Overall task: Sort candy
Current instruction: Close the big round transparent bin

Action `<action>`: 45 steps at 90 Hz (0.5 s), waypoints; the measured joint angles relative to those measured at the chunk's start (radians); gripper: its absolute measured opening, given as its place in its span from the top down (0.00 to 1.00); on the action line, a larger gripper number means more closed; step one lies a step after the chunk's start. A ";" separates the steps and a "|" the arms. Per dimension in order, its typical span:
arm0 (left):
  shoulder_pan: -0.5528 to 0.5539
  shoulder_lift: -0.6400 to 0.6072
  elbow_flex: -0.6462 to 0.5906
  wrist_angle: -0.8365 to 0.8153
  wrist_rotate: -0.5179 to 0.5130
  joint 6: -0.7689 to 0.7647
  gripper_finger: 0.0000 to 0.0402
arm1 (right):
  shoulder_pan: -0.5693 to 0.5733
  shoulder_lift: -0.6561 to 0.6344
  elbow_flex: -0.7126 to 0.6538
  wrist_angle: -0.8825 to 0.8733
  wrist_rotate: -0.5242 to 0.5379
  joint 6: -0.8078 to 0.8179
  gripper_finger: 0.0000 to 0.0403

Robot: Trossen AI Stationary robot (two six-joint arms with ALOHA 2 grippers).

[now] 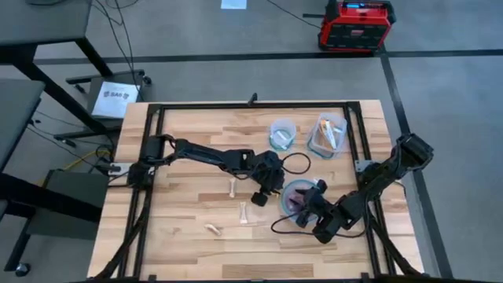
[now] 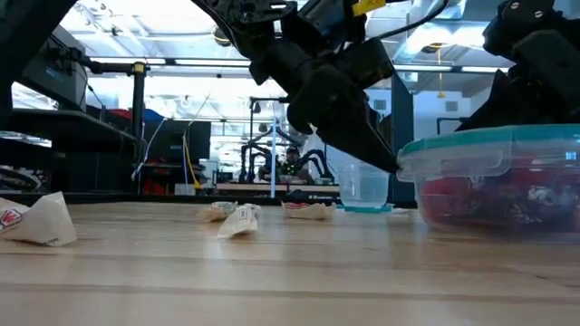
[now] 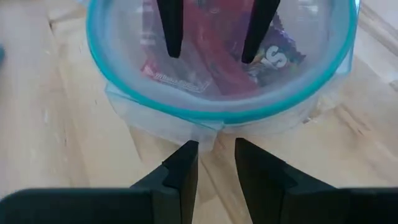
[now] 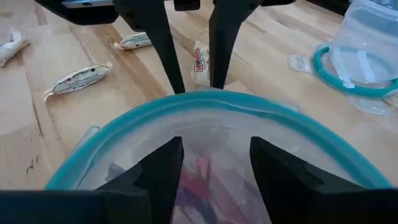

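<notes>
- Viewing from above, I find the wooden table (image 1: 181, 236) carrying three clear blue-rimmed tubs.
- Nearest tub (image 1: 297, 194) holds red and purple candy (image 3: 211, 56).
- Left gripper (image 1: 266, 189) sits beside its rim, fingers slightly parted, empty.
- Right gripper (image 1: 309, 206) hovers over it, spread, empty.
- Four pale wrapped sweets (image 1: 233, 189) lie loose on the board.

Both arms are dark, near-black, built of slim jointed links on black frame mounts. A thin black cable loops out beside the left arm (image 1: 212, 156) and another beside the right arm (image 1: 377, 179). Each gripper carries two flat, tapering matte-black fingers (image 3: 183, 171) on a blocky body. A yellow marking shows high on one arm in the low view.
</notes>
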 joint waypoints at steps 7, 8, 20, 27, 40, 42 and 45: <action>-0.003 0.000 0.000 0.002 0.000 -0.006 0.77 | -0.001 0.000 0.000 0.001 0.000 -0.002 0.55; -0.003 0.000 0.000 0.003 0.000 -0.008 0.77 | -0.002 0.000 0.000 0.001 0.000 -0.002 0.55; -0.012 0.001 0.000 0.019 0.022 -0.025 0.77 | -0.017 0.000 0.000 0.017 -0.010 -0.021 0.55; -0.023 0.001 0.000 0.025 0.042 -0.032 0.77 | -0.028 0.000 0.000 0.054 -0.025 -0.069 0.55; -0.045 0.003 -0.001 0.039 0.042 -0.029 0.77 | -0.042 0.002 0.001 0.080 -0.043 -0.100 0.55; -0.046 0.003 -0.001 0.038 0.042 -0.026 0.77 | -0.042 0.004 0.002 0.081 -0.041 -0.099 0.55; -0.048 0.003 -0.001 0.033 0.041 -0.015 0.77 | -0.040 0.006 0.002 0.082 -0.036 -0.099 0.55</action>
